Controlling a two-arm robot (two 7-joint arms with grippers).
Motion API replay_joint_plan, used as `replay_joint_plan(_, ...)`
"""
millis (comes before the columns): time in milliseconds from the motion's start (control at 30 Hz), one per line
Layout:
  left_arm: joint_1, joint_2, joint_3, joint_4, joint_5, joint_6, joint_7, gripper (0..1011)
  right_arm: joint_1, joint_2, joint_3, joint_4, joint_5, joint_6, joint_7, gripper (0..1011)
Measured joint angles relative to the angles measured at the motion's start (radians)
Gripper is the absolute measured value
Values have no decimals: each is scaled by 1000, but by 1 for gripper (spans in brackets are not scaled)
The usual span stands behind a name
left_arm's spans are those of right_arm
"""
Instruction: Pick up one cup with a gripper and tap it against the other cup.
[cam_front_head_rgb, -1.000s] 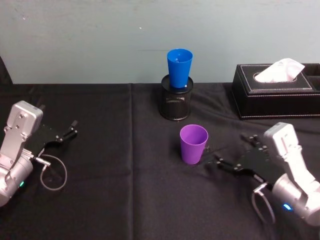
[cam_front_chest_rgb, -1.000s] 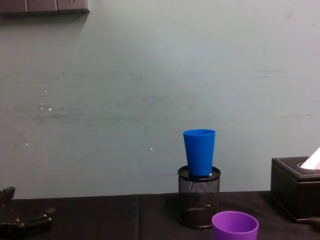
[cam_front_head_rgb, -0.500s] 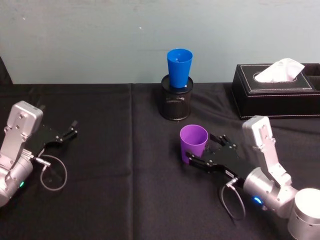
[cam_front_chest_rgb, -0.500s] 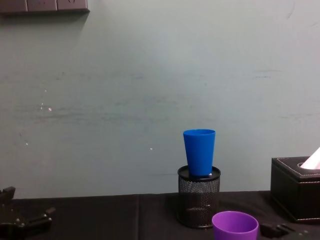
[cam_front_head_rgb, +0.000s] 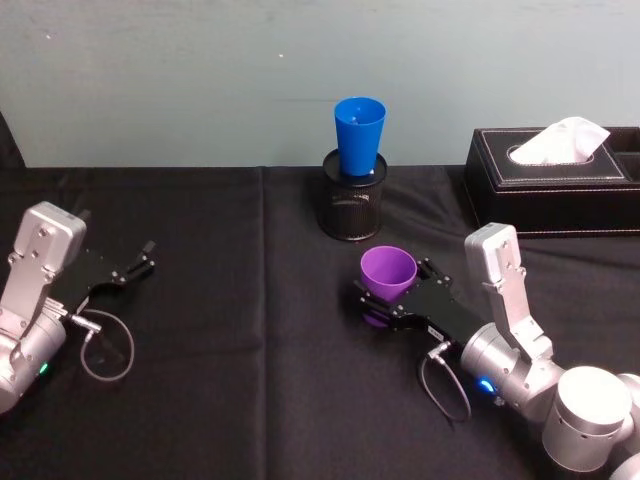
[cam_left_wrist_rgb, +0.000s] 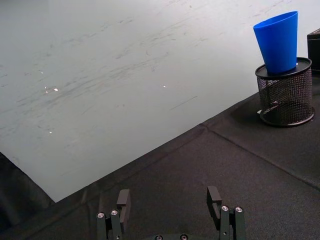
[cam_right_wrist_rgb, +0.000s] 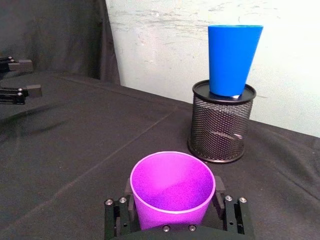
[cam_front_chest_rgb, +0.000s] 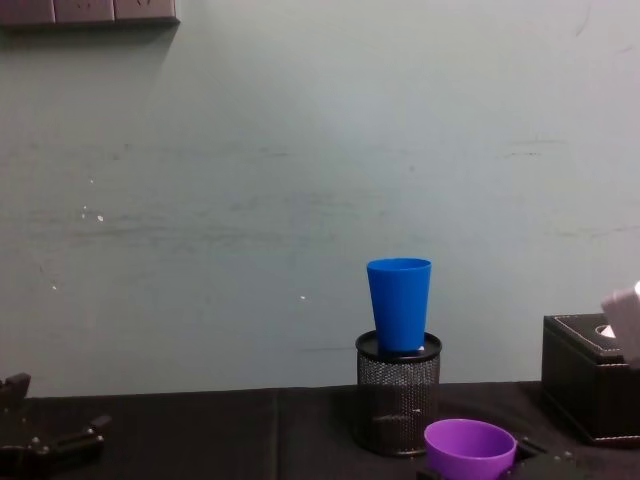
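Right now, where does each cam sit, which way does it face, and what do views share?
Head: high, facing down onto the table; left gripper parked open, right gripper clamping the purple cup.
Chest: low, facing the wall; left gripper bottom-left.
Left wrist: along its own fingers, toward the blue cup.
Right wrist: over its fingers and the purple cup.
Shared: all four show the blue cup on the mesh pot.

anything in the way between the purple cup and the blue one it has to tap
Nothing visible. Bare black cloth lies between the purple cup, held in the right gripper, and the blue cup standing on the mesh pot.
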Motion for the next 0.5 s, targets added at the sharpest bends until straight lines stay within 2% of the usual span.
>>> replay_joint_plan(267,0,0,0,0,0,0,0,1000,-3,-18,13,3,-5,-4,16,771)
replay_joint_plan(500,0,0,0,0,0,0,0,1000,-13,-5,27,-83,-35,59,0,737)
